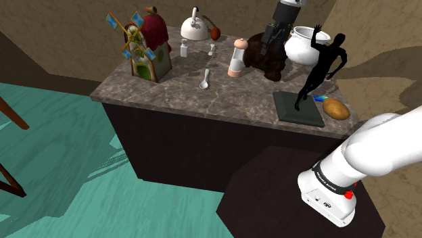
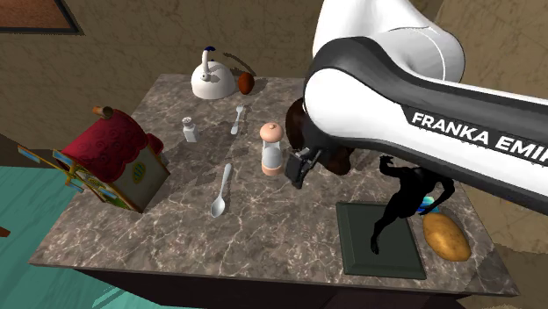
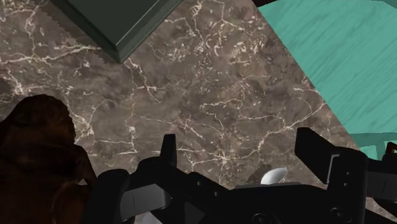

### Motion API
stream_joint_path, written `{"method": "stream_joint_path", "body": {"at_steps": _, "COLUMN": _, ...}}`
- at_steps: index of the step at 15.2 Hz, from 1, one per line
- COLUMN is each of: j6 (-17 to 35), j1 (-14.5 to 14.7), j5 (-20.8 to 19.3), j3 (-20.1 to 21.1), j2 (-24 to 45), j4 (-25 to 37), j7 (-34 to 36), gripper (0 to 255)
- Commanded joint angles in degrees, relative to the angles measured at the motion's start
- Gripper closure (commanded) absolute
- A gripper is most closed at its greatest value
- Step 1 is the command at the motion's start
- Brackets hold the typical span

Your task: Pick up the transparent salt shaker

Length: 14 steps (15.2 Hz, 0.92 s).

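Standing upright near the middle of the marbled counter [image 2: 281, 255], between a white spoon [image 2: 222, 189] and a dark brown lump [image 2: 336, 161]: the clear-bodied salt shaker [image 2: 272, 147] with peach cap and base, untouched. Just beside it on the second exterior view's right, the black gripper [image 2: 299, 168], jaws apart and clasping nothing, with bare marble between the fingers [image 3: 168, 149] in the wrist view. Elsewhere on the counter: a small white shaker [image 2: 190, 130], a white kettle [image 2: 211, 81], a red-roofed windmill toy [image 2: 118, 158], and a black figure [image 2: 404, 197] on a dark green slab [image 2: 369, 241] beside a potato [image 2: 446, 237].
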Motion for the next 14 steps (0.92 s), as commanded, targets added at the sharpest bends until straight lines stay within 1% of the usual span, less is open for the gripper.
{"method": "stream_joint_path", "body": {"at_steps": 1, "j6": 1.04, "j1": -0.22, "j5": 0.4, "j3": -0.91, "j2": 4.37, "j4": 3.4, "j7": -1.41, "gripper": 0}}
{"method": "stream_joint_path", "body": {"at_steps": 7, "j6": 0.87, "j1": -0.95, "j5": 2.56, "j3": -2.91, "j2": 17.74, "j4": 17.02, "j7": -4.9, "gripper": 0}}
{"method": "stream_joint_path", "body": {"at_steps": 13, "j6": -2.27, "j1": -2.55, "j5": 5.52, "j3": -4.03, "j2": 31.94, "j4": 34.23, "j7": -7.74, "gripper": 0}}
{"method": "stream_joint_path", "body": {"at_steps": 14, "j6": -1.49, "j1": -2.55, "j5": 5.52, "j3": -3.98, "j2": 31.89, "j4": 33.4, "j7": -7.85, "gripper": 0}}
